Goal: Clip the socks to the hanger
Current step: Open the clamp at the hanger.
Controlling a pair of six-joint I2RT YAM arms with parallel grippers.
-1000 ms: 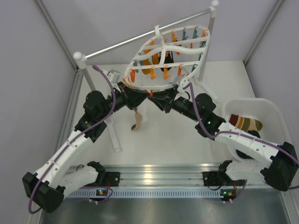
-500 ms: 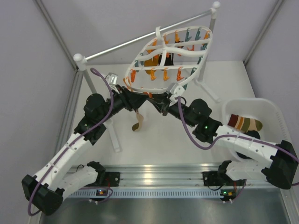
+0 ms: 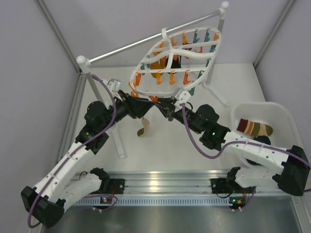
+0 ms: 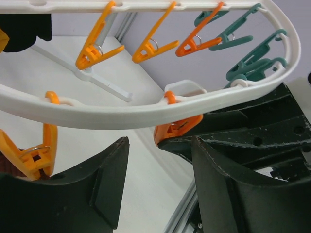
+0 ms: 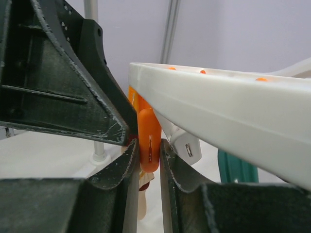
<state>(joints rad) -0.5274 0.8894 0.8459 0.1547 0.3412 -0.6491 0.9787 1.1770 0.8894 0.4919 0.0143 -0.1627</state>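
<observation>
The white oval hanger (image 3: 194, 54) with orange and teal pegs hangs tilted from the rail; its rim crosses the left wrist view (image 4: 121, 115) and the right wrist view (image 5: 233, 104). My right gripper (image 3: 164, 108) is shut on an orange peg (image 5: 148, 131) under the near rim, also seen from the left wrist (image 4: 177, 130). My left gripper (image 3: 147, 105) is open and empty just left of it (image 4: 160, 162). The tan sock (image 3: 143, 127) hangs below the near rim, apparently from a neighbouring orange peg (image 4: 36, 155). A dark sock (image 3: 174, 62) hangs inside the frame.
The striped sock (image 3: 255, 127) lies in a white basket (image 3: 272, 108) at the right, over a dark one. The grey metal rail (image 3: 141, 42) on white posts (image 3: 87, 75) spans the back; a post's foot bar (image 3: 119, 141) lies by the left arm.
The hanger's near rim has barely moved. My right gripper has turned slightly. My left gripper has drawn back slightly. The tan sock still hangs.
</observation>
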